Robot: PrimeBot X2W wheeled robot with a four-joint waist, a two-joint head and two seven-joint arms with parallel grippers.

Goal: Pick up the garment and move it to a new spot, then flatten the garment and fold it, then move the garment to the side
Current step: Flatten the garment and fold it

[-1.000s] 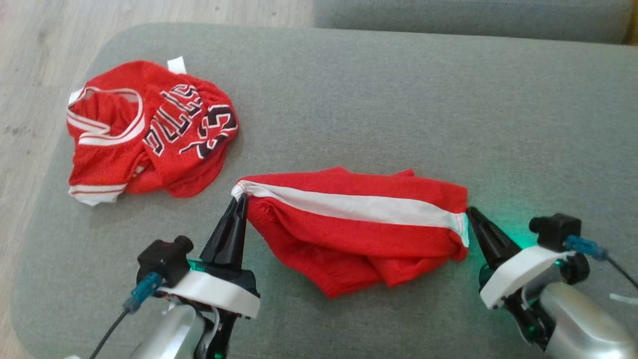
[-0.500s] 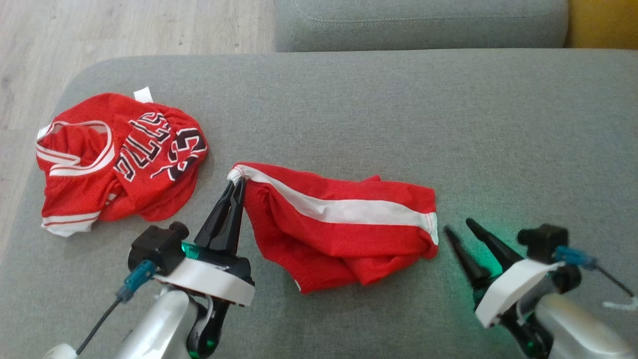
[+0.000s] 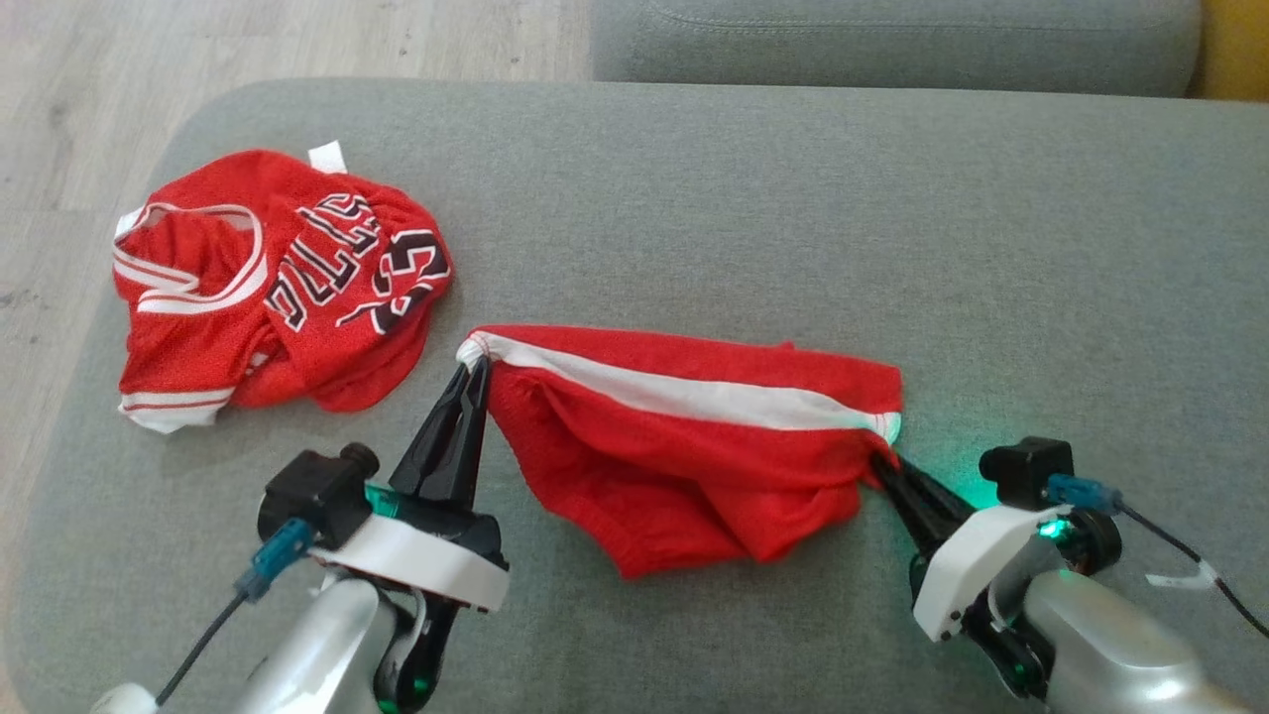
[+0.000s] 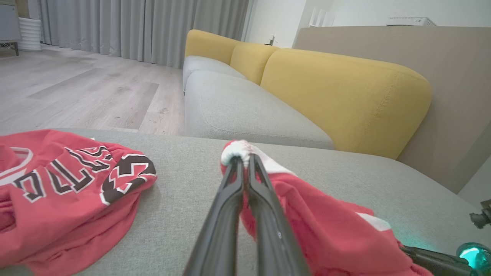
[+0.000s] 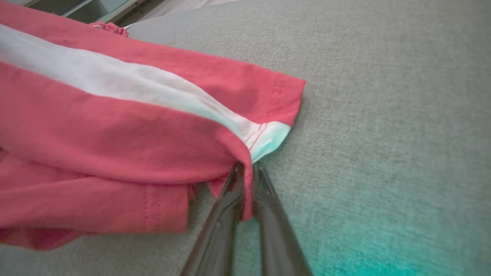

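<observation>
Garment: one red piece of mesh-like cloth with a broad white stripe running along its upper edge, lying near the front middle of the grey seat cushion. It is stretched sideways between the two grippers, and its lower part sags toward the robot in loose, rumpled folds (not flat). Left gripper: fingers pressed together, pinching the white bunched end of the stripe at the garment's left corner; in the left wrist view the white cloth bulges just over the fingertips. Right gripper: fingers drawn nearly together at the garment's right end, just below the white stripe's hem; in the right wrist view a fold of red cloth hangs between the two fingers, so it has hold of that edge. A green glow falls on the cushion beside this gripper. Second item: red jersey with white trim and dark lettering and numerals, crumpled in a heap on the left part of the same cushion, apart from the garment and near the left gripper's side. Surroundings: pale wood floor beyond the cushion's left edge, another grey cushion behind, and yellow backrests in the left wrist view.
</observation>
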